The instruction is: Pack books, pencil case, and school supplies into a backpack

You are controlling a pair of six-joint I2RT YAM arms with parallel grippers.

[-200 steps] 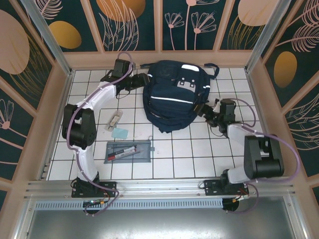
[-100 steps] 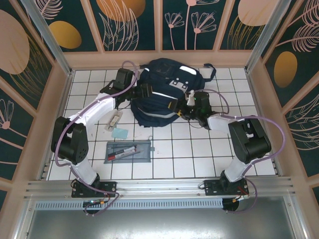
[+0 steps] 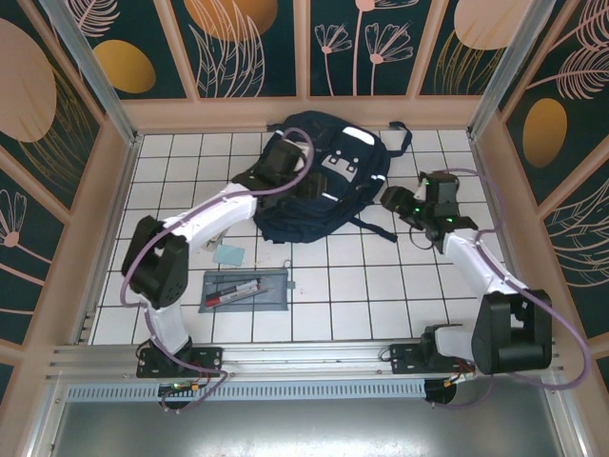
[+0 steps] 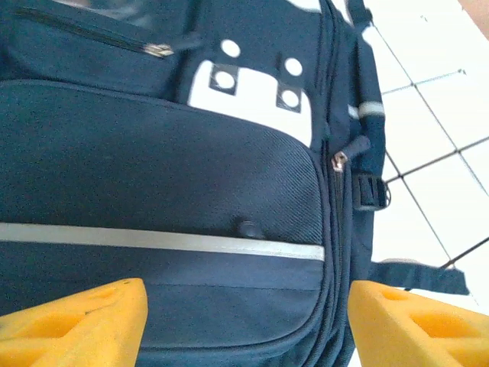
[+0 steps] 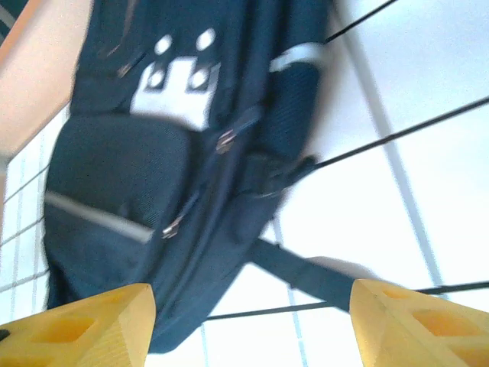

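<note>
my fingers (image 4: 76, 321) are yellow-orange. the backpack (image 3: 319, 186) is navy with a silver-white stripe (image 4: 153, 241) and a white patch (image 4: 252, 107) dotted with navy-ringed holes. the pencil case (image 3: 276, 295) is grey, showing a red pen (image 3: 226, 298) and a black pen (image 3: 238, 285). the table (image 3: 362, 305) is white tile with dark lines.

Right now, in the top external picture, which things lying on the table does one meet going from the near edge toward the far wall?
pencil case → pale blue-green square → backpack
</note>
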